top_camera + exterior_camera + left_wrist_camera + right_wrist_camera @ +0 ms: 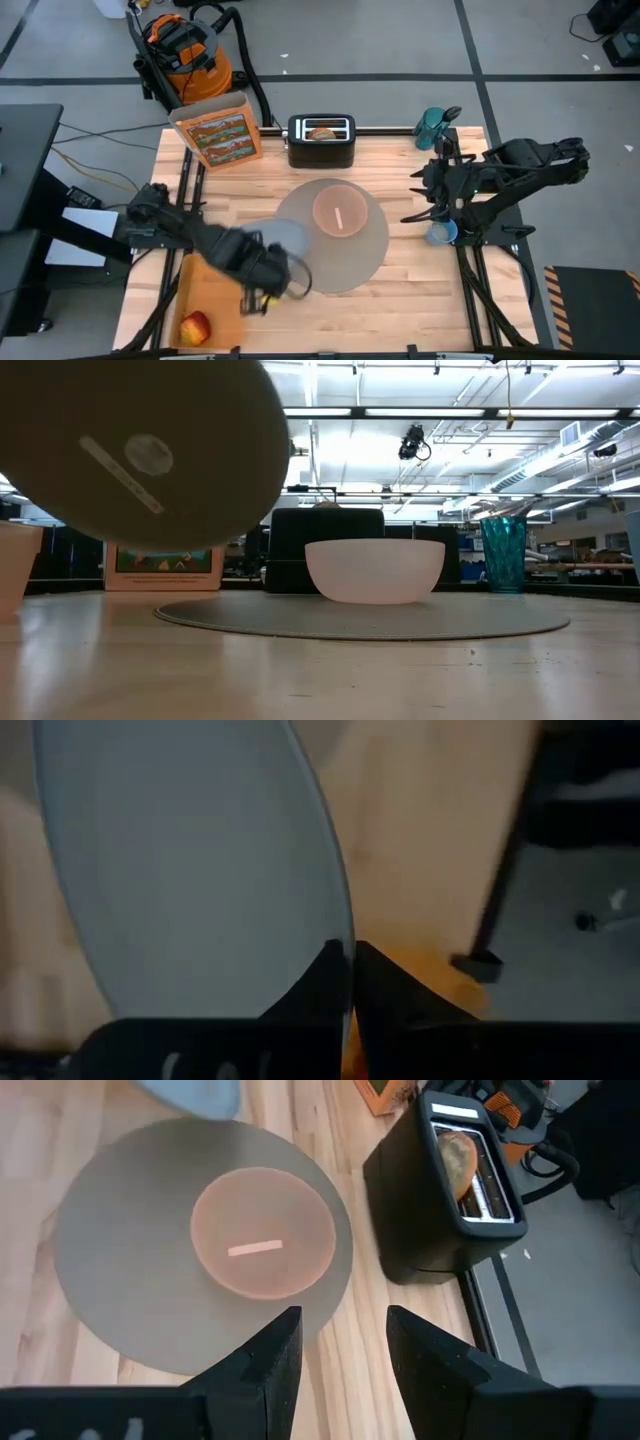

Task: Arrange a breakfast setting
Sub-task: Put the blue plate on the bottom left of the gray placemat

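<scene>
Wooden table (400, 285), light butcher-block. Large round taupe mat (360, 250) at centre. Black toaster (321, 140) at 12 o'clock of mat, bagel (322, 131) in slot. Grey plate (283, 238) at 9 o'clock edge of mat, raised, rim pinched in left hand (268, 283), clenched on it. Translucent pink bowl (338, 212) on mat. Right hand (338, 1342) released, parted, at 3 o'clock of mat above small blue cup (441, 233). Red apple (195, 327) at 8 o'clock in orange tray (215, 290).
</scene>
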Controlling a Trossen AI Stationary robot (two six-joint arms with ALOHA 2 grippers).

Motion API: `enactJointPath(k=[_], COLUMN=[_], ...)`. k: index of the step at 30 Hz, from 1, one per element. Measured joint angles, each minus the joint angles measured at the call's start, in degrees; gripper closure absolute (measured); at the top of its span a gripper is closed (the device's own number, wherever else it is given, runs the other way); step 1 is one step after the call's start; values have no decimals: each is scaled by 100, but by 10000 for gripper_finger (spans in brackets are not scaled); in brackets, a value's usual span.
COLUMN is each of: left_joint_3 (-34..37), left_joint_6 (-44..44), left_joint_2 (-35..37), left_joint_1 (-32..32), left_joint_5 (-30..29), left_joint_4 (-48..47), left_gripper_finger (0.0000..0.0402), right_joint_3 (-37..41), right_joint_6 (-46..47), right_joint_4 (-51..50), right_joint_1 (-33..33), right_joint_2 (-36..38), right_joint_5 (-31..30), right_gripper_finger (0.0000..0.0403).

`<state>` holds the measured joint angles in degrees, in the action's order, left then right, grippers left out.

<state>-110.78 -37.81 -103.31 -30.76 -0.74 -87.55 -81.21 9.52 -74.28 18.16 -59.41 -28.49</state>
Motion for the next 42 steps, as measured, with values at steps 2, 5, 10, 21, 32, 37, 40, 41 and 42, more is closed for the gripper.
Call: enactJointPath(k=[2, 5, 10, 21, 32, 37, 40, 41, 42], left_joint_3=[4, 11, -29, -98, -103, -98, -52, -48, -48], left_joint_6=[95, 403, 909, 2533, 3116, 3101, 3072, 3057, 3022], left_joint_2=[-8, -185, -719, -1670, -2358, -2502, -2505, -2507, -2507], left_joint_1=[-288, -605, -776, -785, -883, -889, -901, -903, -927], left_joint_5=[-38, -203, -356, -976, -1064, -1042, -1006, -976, -924], left_joint_4=[229, 844, 1286, 1428, 1559, 1592, 1704, 1684, 1688], left_gripper_finger=[386, 386, 386, 386, 381, 367, 354, 351, 348], right_joint_3=[0, 0, 0, 0, 0, 0, 0, 0, 0], right_joint_6=[-1, -11, 4, 934, 1605, 1963, 2116, 2160, 2187], right_joint_4=[0, 0, -18, -267, -203, -205, -201, -201, -203], right_joint_1=[61, 159, 360, 751, 1146, 1291, 1364, 1378, 1380], right_joint_2=[23, 19, -30, -91, -866, -1337, -1608, -1698, -1786], right_joint_5=[27, 209, 293, 322, 582, 610, 610, 610, 615], right_gripper_finger=[248, 248, 248, 248, 236, 219, 208, 204, 200])
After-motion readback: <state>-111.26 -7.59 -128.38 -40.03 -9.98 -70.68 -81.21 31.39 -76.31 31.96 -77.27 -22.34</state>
